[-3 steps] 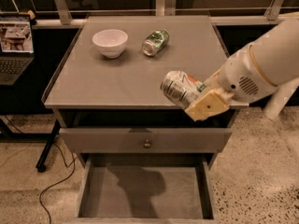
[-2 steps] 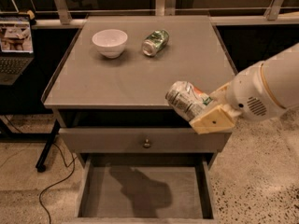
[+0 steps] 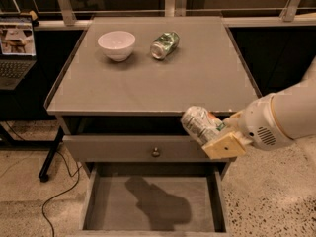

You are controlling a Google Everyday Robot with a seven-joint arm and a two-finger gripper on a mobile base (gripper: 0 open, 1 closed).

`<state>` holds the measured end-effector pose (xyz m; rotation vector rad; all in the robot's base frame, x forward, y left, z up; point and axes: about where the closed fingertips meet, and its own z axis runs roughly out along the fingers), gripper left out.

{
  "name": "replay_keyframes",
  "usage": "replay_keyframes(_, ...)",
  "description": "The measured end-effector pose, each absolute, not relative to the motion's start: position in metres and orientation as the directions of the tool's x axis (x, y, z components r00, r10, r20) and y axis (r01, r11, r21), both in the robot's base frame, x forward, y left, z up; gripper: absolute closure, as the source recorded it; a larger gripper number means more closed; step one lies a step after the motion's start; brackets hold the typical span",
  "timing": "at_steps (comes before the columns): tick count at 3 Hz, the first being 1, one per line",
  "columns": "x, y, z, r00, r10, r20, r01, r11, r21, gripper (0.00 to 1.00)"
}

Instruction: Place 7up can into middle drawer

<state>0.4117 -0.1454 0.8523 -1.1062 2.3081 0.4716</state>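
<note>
Since the last entry, the gripper [image 3: 213, 134] and its load have come down off the cabinet top's [image 3: 197, 83] front edge and a little further right.

Log, left to right, all places taken from the cabinet:
- Off its left side: an open laptop [image 3: 15, 48], screen lit; you cannot read any writing on it. A dark cable [image 3: 54, 201] trails over the floor by the cabinet's left foot.
- Back left of the top: a white bowl [image 3: 116, 44], upright.
- Just right of the bowl, same top: a green can [image 3: 164, 45] on its side, open end toward you. No brand legible.
- Front face, upper row: a drawer front [image 3: 113, 149] with a small round knob [image 3: 156, 152], nearly shut.
- Below that: the middle drawer [image 3: 148, 206], pulled well out, flat grey floor showing, a dark shadow on it.
- Right end of the front face: the 7up can [image 3: 200, 124], crumpled, silver-white with green and red flecks, tilted, clamped in the gripper's fingers and held in the air before the knobbed front. Its lettering cannot be read.
- The white arm [image 3: 276, 125] enters from the cabinet's right.
</note>
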Motion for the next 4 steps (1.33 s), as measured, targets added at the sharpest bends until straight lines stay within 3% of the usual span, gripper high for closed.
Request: replay_keyframes(4,0.405,-0.168,0.757,-0.615,-0.594,-0.519,-0.747,0.649,0.142,1.00)
